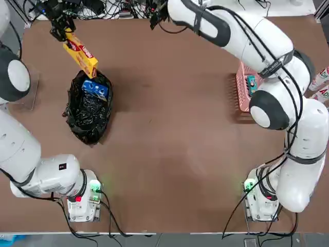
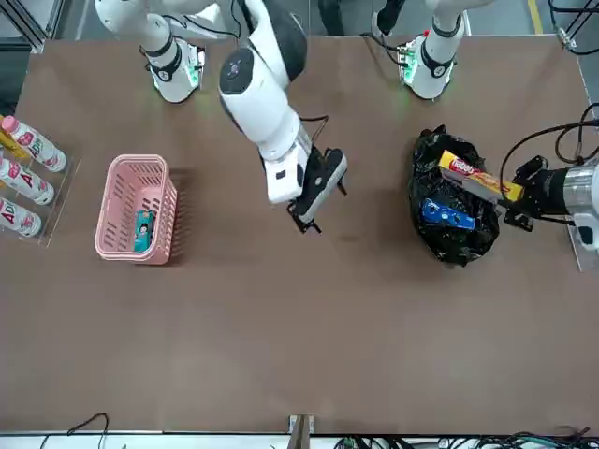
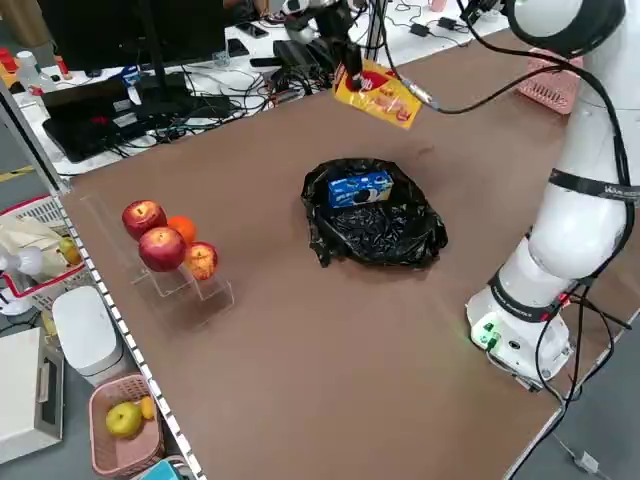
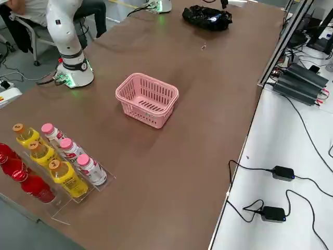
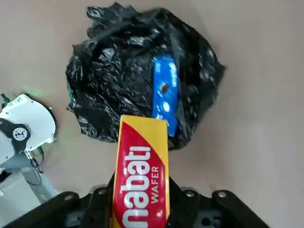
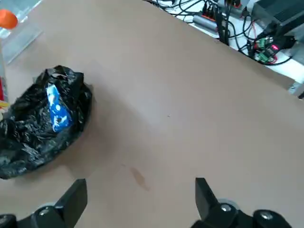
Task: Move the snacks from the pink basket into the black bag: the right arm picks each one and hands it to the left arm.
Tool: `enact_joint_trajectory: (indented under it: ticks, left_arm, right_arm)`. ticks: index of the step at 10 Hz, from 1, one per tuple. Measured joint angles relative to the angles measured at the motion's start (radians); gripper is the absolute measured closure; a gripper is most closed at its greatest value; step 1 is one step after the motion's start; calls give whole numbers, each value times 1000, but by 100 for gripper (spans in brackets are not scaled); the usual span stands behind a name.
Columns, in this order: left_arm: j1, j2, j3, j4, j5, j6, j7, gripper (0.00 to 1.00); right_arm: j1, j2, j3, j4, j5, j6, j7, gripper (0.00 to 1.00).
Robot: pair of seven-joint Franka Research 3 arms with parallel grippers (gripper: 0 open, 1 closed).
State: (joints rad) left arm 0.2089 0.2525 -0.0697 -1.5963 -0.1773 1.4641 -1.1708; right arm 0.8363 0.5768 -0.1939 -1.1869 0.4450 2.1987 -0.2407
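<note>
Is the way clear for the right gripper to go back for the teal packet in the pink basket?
Probably yes: the right gripper hangs open and empty, and the teal packet lies uncovered in the pink basket.

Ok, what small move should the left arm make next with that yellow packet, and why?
Probably ease the left gripper toward the black bag before releasing: the yellow packet hangs at the bag's rim, beside the blue packet already inside.

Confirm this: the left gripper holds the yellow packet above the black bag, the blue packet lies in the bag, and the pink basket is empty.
Wrong only about the pink basket: the front view shows the teal packet in it. The left gripper does hold the yellow packet above the black bag, with the blue packet in that bag.
</note>
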Motion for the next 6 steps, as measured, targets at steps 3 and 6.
enact_joint_trajectory:
  ticks: [3,6]
  left_arm:
    - [67,-59,1,-212,0,116,-4,66]
    - [127,-59,1,-364,1,240,6,66]
  right_arm:
    - [-74,-33,-2,-82,0,-22,-84,0]
    - [-148,-125,-6,-233,0,-62,-87,0]
